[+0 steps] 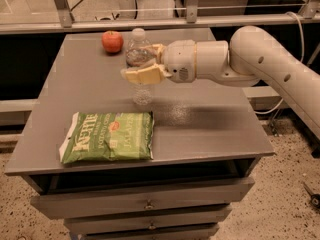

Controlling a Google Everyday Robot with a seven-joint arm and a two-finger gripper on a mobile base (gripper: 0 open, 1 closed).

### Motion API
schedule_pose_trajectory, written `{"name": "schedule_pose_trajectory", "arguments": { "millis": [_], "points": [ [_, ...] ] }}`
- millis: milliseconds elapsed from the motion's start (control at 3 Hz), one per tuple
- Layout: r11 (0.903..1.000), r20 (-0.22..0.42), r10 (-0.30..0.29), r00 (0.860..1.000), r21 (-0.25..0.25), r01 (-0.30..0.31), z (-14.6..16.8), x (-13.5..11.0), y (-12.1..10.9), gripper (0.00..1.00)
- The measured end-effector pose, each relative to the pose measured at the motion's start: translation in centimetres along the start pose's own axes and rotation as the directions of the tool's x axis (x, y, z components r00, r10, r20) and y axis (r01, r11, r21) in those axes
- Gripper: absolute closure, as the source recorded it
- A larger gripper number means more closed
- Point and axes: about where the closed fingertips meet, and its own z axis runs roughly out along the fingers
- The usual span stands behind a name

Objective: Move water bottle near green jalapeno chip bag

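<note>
The gripper is reaching in from the right side of the worktop and is clamping the water bottle around its middle. One pale finger is pressing across the front of the bottle and the other is sitting behind it, so the jaws are closed only as far as the bottle's width. The bottle is standing roughly upright, white cap at the top. It is positioned over the middle of the grey worktop, a little left of centre and nearer the back edge than the front. Whether its base is touching the surface or hanging just above it is not clear.

The green chip bag is lying flat near the front-left corner, its long side running along the front edge. The bottle's lower end is showing just behind the bag's back-right corner, apart from it. A red apple is sitting near the back edge, just left of the bottle's top. The white arm is stretching over the right edge of the worktop. Drawers are showing below the front edge.
</note>
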Motion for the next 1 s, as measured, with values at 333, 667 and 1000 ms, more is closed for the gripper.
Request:
{"name": "schedule_pose_trajectory", "arguments": {
  "millis": [333,667,1000],
  "points": [
    [1.0,0.0,0.008,1.0,-0.004,-0.008,0.5,-0.5,0.8,1.0],
    [0.9994,0.006,0.035,0.999,-0.001,-0.035,0.7,0.0,1.6,0.86],
    [0.9991,0.009,0.042,0.999,-0.009,-0.042,0.9,0.4,2.2,0.63]
  ]
}}
